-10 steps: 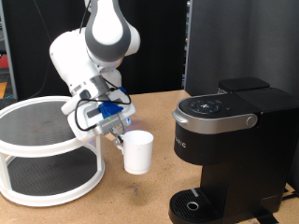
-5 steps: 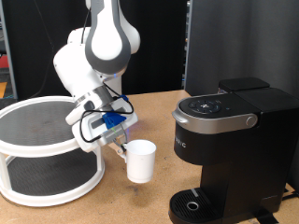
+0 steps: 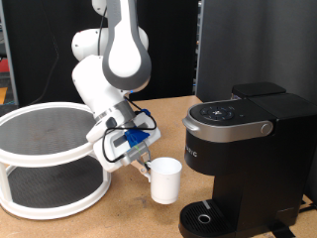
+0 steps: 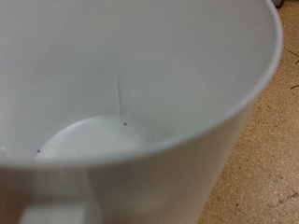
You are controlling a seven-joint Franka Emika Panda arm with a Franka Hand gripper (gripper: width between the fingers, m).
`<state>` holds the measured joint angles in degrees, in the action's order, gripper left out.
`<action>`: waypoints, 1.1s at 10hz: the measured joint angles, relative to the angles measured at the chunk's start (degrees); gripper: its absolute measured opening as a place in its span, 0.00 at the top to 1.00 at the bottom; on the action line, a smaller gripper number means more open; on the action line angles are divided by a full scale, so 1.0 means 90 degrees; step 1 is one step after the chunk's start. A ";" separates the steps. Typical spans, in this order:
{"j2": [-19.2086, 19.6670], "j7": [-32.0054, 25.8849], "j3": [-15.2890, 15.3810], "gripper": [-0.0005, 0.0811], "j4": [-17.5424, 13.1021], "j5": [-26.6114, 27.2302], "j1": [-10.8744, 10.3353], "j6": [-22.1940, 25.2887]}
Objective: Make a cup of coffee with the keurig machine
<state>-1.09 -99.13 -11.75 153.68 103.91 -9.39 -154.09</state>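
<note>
The white cup (image 3: 164, 180) is held clamped in the gripper (image 3: 147, 168), upright, just beside the keurig machine (image 3: 243, 159).

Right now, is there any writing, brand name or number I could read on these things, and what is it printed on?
Keurig machine: pale lettering runs horizontally on its front near the exterior view's left edge of the body, small and blurred, but the end of KEURIG can be made out.
Control markings on the machine's round top panel: too small to read.
Cup, held by the claw: plain white, no text in either view.
</note>
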 joint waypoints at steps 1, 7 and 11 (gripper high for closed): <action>0.0145 -0.0131 0.0094 0.91 -0.0110 0.0273 -0.0032 -0.0011; 0.0718 -0.0682 0.0571 0.91 -0.0687 0.1580 -0.0280 -0.0176; 0.0999 -0.0997 0.0759 0.91 -0.0930 0.2196 -0.0436 -0.0363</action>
<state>7.90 -108.11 -4.92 145.31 123.68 -13.31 -157.36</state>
